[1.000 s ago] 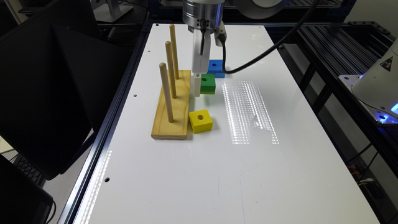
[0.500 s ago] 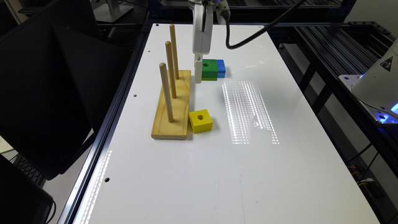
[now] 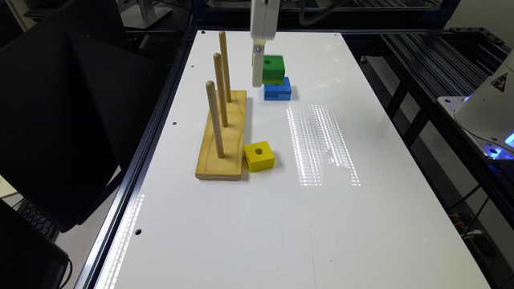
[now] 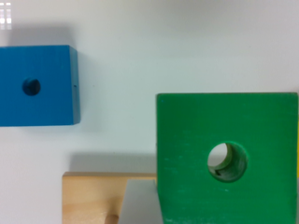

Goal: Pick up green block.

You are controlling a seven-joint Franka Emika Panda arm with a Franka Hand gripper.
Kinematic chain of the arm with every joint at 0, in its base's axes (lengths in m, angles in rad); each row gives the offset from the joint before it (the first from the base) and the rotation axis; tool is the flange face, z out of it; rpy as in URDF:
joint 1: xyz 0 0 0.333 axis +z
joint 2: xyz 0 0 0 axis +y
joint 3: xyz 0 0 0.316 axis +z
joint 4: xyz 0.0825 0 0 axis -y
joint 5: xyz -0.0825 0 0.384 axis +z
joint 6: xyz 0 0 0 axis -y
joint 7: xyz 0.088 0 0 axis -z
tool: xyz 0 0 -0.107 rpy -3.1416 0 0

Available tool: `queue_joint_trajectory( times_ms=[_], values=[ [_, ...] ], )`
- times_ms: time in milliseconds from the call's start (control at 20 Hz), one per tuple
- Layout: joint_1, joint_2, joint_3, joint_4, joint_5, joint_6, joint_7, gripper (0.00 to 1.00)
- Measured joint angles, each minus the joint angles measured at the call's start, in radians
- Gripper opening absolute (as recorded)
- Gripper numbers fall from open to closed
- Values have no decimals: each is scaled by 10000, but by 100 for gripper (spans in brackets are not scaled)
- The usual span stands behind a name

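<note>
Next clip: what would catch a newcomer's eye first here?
The green block hangs in the air in the end effector, above the blue block on the white table. Nearer the camera, a yellow block sits beside a wooden peg board.

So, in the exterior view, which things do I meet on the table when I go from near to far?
Yellow block → wooden peg base → green block, lifted above the table beside the gripper → blue block.

A white boxy gripper [image 3: 259, 76] with pale fingers [image 3: 257, 72] and a small dark screw.
</note>
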Motion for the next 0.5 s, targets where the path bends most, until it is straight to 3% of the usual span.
queue_joint_trajectory(
  times_ms=[500],
  values=[
    [0, -214, 1, -25, 6, -152, 0, 0]
  ],
)
